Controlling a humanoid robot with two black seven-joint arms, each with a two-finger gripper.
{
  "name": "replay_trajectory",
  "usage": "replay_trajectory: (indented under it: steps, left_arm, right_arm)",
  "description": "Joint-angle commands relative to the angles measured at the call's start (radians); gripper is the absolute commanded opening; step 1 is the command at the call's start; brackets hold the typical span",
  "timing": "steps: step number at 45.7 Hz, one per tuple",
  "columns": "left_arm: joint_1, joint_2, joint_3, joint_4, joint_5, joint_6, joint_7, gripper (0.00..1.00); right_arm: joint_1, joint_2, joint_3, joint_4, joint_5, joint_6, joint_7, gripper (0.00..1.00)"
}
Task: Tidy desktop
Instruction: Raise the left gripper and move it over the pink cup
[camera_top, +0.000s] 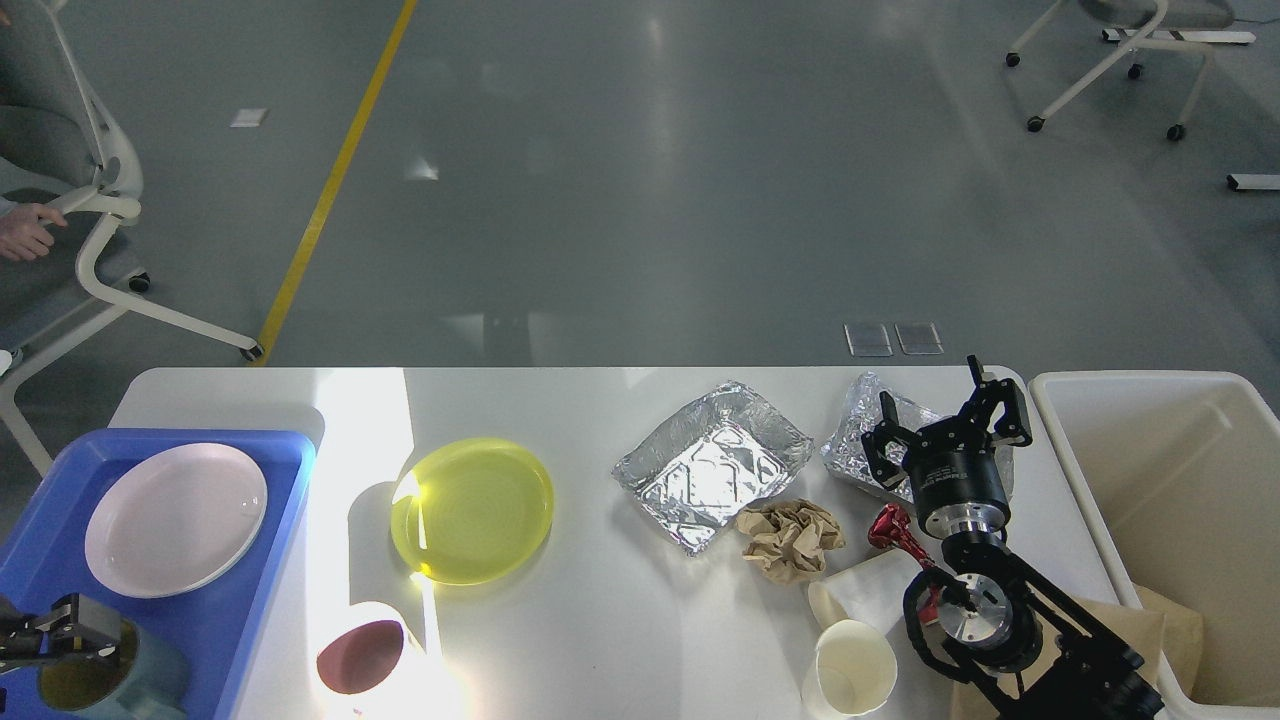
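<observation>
The white desktop (600, 620) holds a yellow plate (470, 510), a cup with a dark red inside (360, 655), an open foil tray (712, 465), a second crumpled foil tray (858, 430), a ball of brown paper (790, 537), a small red object (893, 530), an upright paper cup (850, 668) and one lying on its side (868, 590). My left gripper (80, 628) sits at the rim of a teal cup (130, 680) over the blue tray (270, 570) and looks shut on it. My right gripper (945, 425) is open and empty, over the second foil tray.
A pink plate (175, 518) lies in the blue tray. A cream bin (1160, 480) stands at the desktop's right end, with brown paper (1175, 620) low in it. Chairs stand on the floor at far left (95, 230) and far right (1110, 60).
</observation>
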Motion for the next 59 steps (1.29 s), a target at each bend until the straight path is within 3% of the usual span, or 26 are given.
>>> replay_trajectory:
  steps: [1, 11, 18, 30, 34, 38, 43, 46, 59]
  left_arm:
    - [-0.042, 0.019, 0.022, -0.007, 0.000, -0.063, 0.007, 0.96]
    - [-0.304, -0.036, 0.248, -0.054, -0.008, -0.205, 0.006, 0.96]
    - [-0.593, -0.137, 0.482, -0.172, -0.092, -0.268, 0.006, 0.96]
    - [-1.090, -0.403, 0.748, -0.391, -0.352, -0.279, 0.020, 0.97]
    - [-1.234, -0.502, 0.774, -0.471, -0.451, -0.279, 0.056, 0.97]
    - [-1.349, -0.576, 0.774, -0.537, -0.566, -0.277, 0.125, 0.97]
    - [-1.438, -0.659, 0.756, -0.585, -0.728, -0.277, 0.224, 0.97]
    - [-1.473, -0.702, 0.733, -0.611, -0.807, -0.277, 0.257, 0.97]
    - [-1.567, -0.745, 0.651, -0.666, -0.963, -0.359, 0.264, 0.97]
  right_arm:
    - [0.000, 0.000, 0.000, 0.000, 0.000, 0.000, 0.000, 1.00]
    - [0.000, 0.000, 0.000, 0.000, 0.000, 0.000, 0.000, 1.00]
    - [0.000, 0.000, 0.000, 0.000, 0.000, 0.000, 0.000, 1.00]
    - [0.000, 0.000, 0.000, 0.000, 0.000, 0.000, 0.000, 1.00]
    - [0.000, 0.000, 0.000, 0.000, 0.000, 0.000, 0.000, 1.00]
    - [0.000, 0.000, 0.000, 0.000, 0.000, 0.000, 0.000, 1.00]
    - [0.000, 0.000, 0.000, 0.000, 0.000, 0.000, 0.000, 1.00]
    - [0.000, 0.000, 0.000, 0.000, 0.000, 0.000, 0.000, 1.00]
    - [-0.001, 0.000, 0.000, 0.000, 0.000, 0.000, 0.000, 1.00]
